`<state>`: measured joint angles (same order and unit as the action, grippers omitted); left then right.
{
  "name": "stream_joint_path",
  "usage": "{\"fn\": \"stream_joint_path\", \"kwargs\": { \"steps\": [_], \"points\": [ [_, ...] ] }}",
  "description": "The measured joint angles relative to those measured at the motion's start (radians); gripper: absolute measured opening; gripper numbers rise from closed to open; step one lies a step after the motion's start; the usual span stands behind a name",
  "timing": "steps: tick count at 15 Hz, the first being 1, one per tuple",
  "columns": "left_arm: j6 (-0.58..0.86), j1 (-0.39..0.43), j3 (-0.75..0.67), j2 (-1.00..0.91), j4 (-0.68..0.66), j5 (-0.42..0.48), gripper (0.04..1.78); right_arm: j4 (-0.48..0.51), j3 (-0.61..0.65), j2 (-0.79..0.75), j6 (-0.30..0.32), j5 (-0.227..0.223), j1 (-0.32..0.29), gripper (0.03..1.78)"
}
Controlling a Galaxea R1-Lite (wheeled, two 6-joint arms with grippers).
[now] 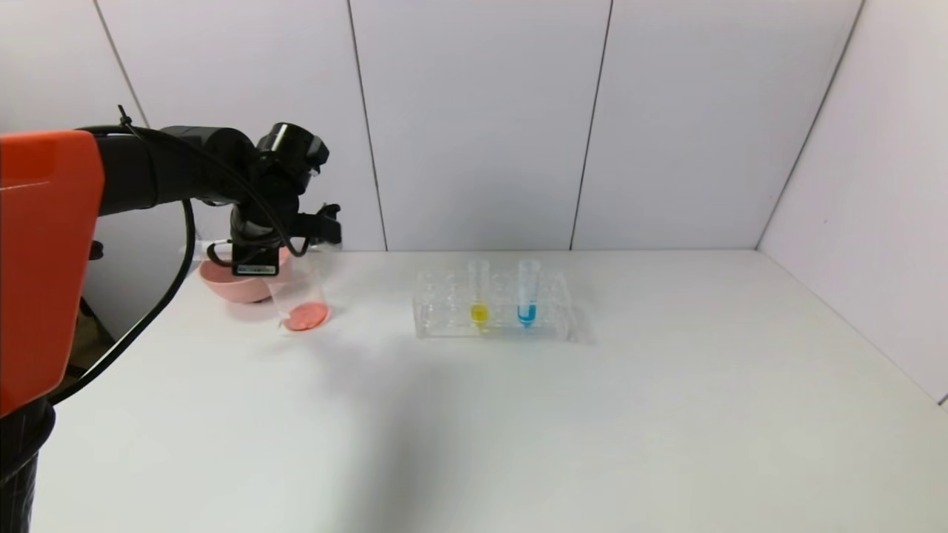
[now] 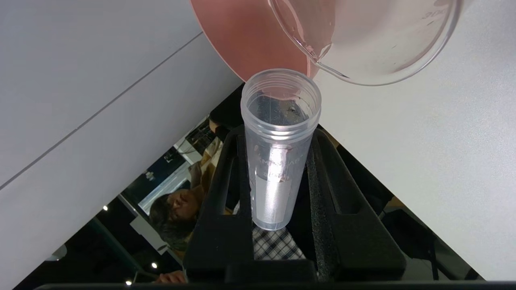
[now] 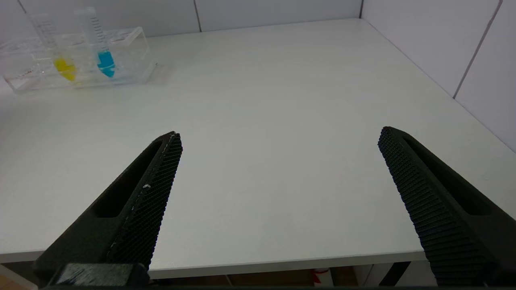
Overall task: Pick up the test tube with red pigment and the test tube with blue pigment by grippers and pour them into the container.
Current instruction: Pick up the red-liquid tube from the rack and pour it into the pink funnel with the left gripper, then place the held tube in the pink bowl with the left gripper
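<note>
White table, left hand [image 2: 278, 161] tipped over container [image 1: 300, 300]

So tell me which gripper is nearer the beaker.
Left. The left gripper is tipped right over the beaker, shut on an emptied tube. The right gripper hangs open off the table's near edge, well away from it.

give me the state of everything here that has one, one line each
test tube with red pigment: emptied, tipped over the container, clamped by the left gripper
left gripper: shut on the tube
container: upright, red liquid in its bottom
test tube with blue pigment: upright in the rack, blue liquid inside
yellow tube: upright in the rack
rack: standing on the table
pink bowl: upright behind the container
right gripper: jaws wide open, holding nothing
</note>
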<state>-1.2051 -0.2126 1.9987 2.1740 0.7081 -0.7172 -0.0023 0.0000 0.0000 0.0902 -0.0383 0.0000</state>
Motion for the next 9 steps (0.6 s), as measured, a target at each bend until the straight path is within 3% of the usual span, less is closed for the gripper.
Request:
{"fn": "stream_joint_path", "kwargs": {
  "steps": [2, 4, 6, 9],
  "points": [
    [0.004, 0.0, -0.003, -0.009, -0.005, 0.016, 0.42, 0.0, 0.0, 0.0, 0.0, 0.0, 0.0, 1.77],
    [0.032, 0.011, -0.004, -0.026, -0.014, 0.096, 0.42, 0.0, 0.0, 0.0, 0.0, 0.0, 0.0, 1.77],
    [0.103, 0.042, -0.005, -0.043, -0.023, 0.251, 0.42, 0.0, 0.0, 0.0, 0.0, 0.0, 0.0, 1.77],
    [0.275, 0.112, -0.013, -0.079, -0.048, 0.561, 0.42, 0.0, 0.0, 0.0, 0.0, 0.0, 0.0, 1.77]
  ]
}}
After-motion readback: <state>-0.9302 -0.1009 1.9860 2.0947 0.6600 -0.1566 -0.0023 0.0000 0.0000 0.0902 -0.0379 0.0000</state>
